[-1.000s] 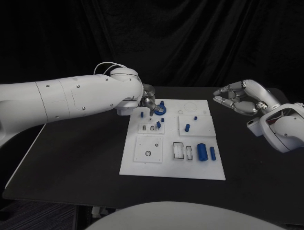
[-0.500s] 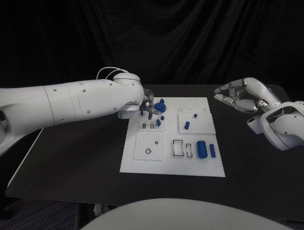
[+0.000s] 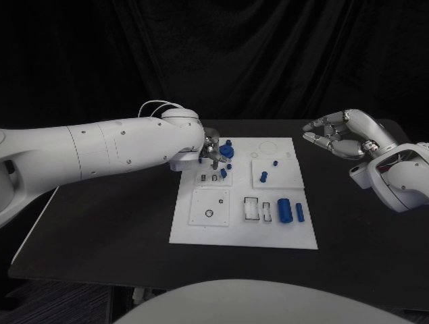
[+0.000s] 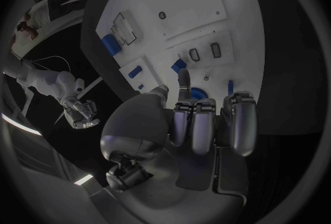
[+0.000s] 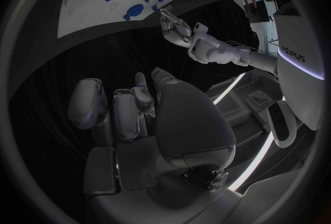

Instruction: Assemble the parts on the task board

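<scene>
The white task board (image 3: pixel 210 230) lies mid-table. My left hand (image 3: pixel 209 146) hovers over its far left corner, with the fingers (image 4: pixel 200 119) curled over a blue round part (image 3: pixel 226 152) (image 4: pixel 197 93). One straight finger (image 4: pixel 183 78) lies beside that part. Whether the hand grips it is hidden. Small blue pegs (image 3: pixel 264 178) stand on the board's far half. Two blue cylinders (image 3: pixel 285 211) lie in its near right section. My right hand (image 3: pixel 341 137) (image 5: pixel 138 108) hangs in the air off the board's far right corner, fingers curled in, with nothing in it.
The bulky white left arm (image 3: pixel 107 152) spans the table's left side, above the surface. Bare black table (image 3: pixel 107 229) lies near left of the board and to its right. The right forearm (image 3: pixel 399 179) hangs over the table's right edge.
The left hand's fingertips hung higher by the blue round part a second ago; they now sit lower, close against it. The left arm has swung slightly nearer. The right hand has barely moved.
</scene>
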### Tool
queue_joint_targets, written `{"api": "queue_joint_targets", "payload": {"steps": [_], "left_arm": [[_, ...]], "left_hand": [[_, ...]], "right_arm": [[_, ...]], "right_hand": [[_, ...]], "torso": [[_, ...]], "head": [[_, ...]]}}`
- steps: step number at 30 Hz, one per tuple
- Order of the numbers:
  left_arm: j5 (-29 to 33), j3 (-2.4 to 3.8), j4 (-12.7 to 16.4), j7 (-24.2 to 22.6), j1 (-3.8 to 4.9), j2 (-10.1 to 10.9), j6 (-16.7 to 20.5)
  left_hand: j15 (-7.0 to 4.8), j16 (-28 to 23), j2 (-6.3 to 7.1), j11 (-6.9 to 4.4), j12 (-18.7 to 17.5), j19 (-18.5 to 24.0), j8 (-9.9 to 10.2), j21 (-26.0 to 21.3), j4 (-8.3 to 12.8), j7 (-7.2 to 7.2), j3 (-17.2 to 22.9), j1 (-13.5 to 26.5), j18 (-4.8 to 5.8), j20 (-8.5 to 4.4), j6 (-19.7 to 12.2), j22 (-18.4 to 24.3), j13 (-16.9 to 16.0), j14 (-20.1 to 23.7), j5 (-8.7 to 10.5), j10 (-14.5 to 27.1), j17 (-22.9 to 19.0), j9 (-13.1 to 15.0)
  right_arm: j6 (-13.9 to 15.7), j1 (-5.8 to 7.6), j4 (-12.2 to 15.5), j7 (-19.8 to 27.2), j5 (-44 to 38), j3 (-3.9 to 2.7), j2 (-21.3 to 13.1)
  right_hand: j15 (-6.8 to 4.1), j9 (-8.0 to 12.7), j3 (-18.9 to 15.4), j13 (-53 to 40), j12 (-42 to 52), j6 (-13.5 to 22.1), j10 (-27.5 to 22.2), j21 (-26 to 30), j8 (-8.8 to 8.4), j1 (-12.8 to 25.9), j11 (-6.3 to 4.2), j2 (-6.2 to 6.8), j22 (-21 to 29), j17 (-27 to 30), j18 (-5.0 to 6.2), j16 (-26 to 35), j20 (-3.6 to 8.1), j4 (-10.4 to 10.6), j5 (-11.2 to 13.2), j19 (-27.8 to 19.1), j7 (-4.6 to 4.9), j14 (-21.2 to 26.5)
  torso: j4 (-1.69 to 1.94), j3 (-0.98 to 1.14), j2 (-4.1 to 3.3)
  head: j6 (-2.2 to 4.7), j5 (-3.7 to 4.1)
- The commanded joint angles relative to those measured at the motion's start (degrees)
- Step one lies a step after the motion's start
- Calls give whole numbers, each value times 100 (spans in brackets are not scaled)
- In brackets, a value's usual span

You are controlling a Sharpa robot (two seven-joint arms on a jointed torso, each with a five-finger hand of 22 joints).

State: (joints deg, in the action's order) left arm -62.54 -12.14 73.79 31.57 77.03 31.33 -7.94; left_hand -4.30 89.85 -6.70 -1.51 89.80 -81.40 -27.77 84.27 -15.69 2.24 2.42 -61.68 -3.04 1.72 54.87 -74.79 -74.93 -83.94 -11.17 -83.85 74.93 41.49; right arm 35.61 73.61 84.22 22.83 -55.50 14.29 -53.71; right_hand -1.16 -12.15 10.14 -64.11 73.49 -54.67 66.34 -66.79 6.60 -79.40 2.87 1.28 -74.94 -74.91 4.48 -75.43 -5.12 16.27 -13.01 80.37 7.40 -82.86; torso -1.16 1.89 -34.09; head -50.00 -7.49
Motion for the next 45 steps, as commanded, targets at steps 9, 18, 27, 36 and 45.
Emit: {"api": "queue_joint_targets", "payload": {"steps": [9,18,27,36,45], "left_arm": [[-13,5,-145,-311,-130,-101,238],[-13,6,-237,-290,-227,-147,228],[-13,6,-288,-247,-265,-144,220],[-13,6,-317,-272,-277,-164,218],[-13,6,-369,-291,-303,-197,198]], "left_hand": [[-50,15,-13,-39,20,86,101,-84,72,-13,31,-61,-52,-4,7,98,-1507,-606,-96,-615,1507,64],[-50,15,-16,-39,20,89,112,-92,83,-16,42,-71,-53,-5,21,105,-1507,-606,-112,-615,1507,80],[-53,15,-13,-45,20,85,111,-96,91,-24,49,-73,-53,-6,67,103,-1507,-606,-118,-615,1507,112],[-56,15,-12,-49,20,92,109,-105,96,-30,53,-75,-56,-8,89,116,-1507,-606,-120,-615,1507,131],[-60,15,-8,-54,20,96,118,-114,117,-37,65,-94,-59,-11,102,127,-1507,-606,-132,-615,1507,155]], "right_arm": [[70,-21,-6,-96,-35,-5,10],[57,-22,-5,-112,-40,-5,9],[49,-22,-10,-123,-46,-5,11],[34,-23,-16,-135,-47,-6,25],[13,-24,-16,-147,-47,-6,32]], "right_hand": [[19,7,48,11,3,-23,40,26,-22,-24,3,26,-853,-163,44,35,-7,3,-36,42,1,-37],[19,7,48,11,3,-23,40,26,-22,-24,3,26,-853,-163,44,35,-7,3,-36,42,1,-37],[18,8,51,12,3,-23,42,37,-26,-28,3,27,-850,-164,46,33,-6,2,-41,41,2,-40],[18,10,53,20,-1,-20,37,38,-32,-27,4,30,-849,-161,47,35,-6,3,-43,43,3,-42],[18,11,55,30,-7,-19,30,48,-35,-26,5,28,-846,-156,49,40,-5,6,-43,40,4,-41]], "torso": [[6,-3,5],[6,-1,11],[1,1,13],[8,1,23],[8,-1,22]], "head": [[0,18],[0,51],[0,73],[0,68],[0,79]]}}
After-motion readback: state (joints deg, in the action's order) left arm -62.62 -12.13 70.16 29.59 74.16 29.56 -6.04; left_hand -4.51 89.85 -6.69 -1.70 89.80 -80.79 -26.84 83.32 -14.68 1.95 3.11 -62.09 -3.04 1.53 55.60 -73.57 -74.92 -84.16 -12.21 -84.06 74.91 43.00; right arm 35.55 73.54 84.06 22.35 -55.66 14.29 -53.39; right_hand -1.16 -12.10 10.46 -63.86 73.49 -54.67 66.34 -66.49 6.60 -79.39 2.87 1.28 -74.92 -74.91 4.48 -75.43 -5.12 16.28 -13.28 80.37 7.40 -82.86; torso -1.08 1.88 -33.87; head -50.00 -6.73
